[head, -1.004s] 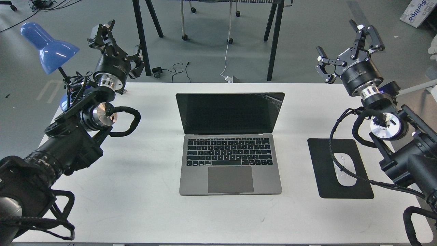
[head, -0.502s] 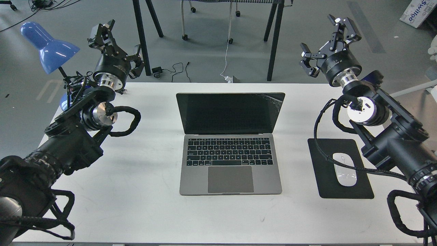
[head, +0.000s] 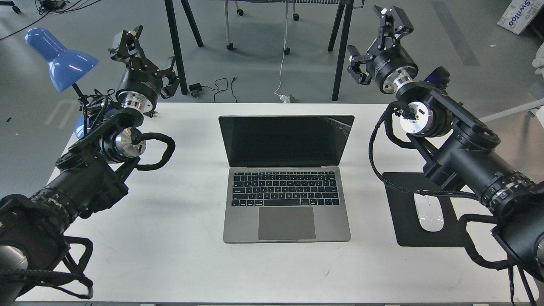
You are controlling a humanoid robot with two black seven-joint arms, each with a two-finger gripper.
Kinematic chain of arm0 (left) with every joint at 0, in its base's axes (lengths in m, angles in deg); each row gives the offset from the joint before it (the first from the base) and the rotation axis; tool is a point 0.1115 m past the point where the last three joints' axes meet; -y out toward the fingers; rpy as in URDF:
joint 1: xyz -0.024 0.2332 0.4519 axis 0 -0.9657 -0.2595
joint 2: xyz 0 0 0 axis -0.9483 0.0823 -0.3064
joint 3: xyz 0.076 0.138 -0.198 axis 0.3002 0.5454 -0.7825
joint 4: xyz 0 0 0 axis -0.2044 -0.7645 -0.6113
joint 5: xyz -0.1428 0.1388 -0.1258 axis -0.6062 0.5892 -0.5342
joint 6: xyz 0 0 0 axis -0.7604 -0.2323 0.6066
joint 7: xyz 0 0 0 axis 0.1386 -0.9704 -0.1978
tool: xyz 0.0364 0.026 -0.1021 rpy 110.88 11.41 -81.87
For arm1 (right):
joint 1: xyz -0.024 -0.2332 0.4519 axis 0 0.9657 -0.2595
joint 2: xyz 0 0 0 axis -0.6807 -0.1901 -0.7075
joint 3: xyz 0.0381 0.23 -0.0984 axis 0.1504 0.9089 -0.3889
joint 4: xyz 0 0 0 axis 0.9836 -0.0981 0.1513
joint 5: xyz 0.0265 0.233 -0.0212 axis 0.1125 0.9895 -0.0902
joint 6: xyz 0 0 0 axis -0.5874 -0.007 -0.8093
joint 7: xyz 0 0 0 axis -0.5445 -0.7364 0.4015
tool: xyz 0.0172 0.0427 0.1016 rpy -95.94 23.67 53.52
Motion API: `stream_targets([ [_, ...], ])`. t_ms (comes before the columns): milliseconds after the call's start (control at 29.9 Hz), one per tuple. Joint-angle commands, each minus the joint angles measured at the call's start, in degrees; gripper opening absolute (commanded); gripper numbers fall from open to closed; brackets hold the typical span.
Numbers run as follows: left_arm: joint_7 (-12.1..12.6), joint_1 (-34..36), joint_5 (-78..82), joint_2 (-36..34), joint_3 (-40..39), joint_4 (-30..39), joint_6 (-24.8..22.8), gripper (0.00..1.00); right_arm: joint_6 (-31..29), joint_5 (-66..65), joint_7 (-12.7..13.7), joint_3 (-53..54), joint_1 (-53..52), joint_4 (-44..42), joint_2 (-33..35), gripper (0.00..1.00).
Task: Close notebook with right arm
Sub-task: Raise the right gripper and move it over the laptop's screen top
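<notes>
The notebook (head: 287, 178) is a slim grey laptop with black keys and a black screen. It lies open in the middle of the white table (head: 178, 238), its lid upright and facing me. My right gripper (head: 374, 40) is open and empty. It hangs above the table's far edge, up and to the right of the lid's top right corner, apart from it. My left gripper (head: 148, 51) is open and empty, raised over the table's far left corner, well away from the notebook.
A black mouse pad (head: 408, 221) with a white mouse (head: 429, 214) lies right of the notebook, partly under my right arm. A blue desk lamp (head: 59, 55) stands at the far left. Black table legs (head: 340, 51) and a cable (head: 282, 51) are behind the table.
My right arm has swung left and away from me, carrying its gripper from the far right toward the lid's top right corner. The left arm and notebook have not moved.
</notes>
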Motion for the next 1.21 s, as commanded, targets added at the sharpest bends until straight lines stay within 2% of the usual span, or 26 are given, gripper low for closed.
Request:
stream_targets([
  [0, 0.0, 0.0, 0.0, 0.0, 0.0, 0.0, 0.0, 1.00, 0.2, 0.0, 0.1, -3.2, -1.3, -3.4, -2.4, 1.00],
  [603, 0.0, 0.0, 0.0, 0.0, -0.1, 0.0, 0.0, 1.00, 0.8, 0.3, 1.5, -13.9, -2.2, -2.4, -2.9, 1.00],
  [837, 0.0, 0.0, 0.0, 0.0, -0.1, 0.0, 0.0, 1.00, 0.7, 0.2, 2.4, -17.7, -2.3, 3.1, -1.0, 1.00],
  [1038, 0.0, 0.0, 0.0, 0.0, -0.1, 0.0, 0.0, 1.00, 0.7, 0.3, 4.2, -20.9, -2.3, 6.7, 1.5, 1.00],
  [1172, 0.0, 0.0, 0.0, 0.0, -0.1, 0.0, 0.0, 1.00, 0.5, 0.3, 4.2, -22.6, -2.4, 8.9, 3.4, 1.00],
])
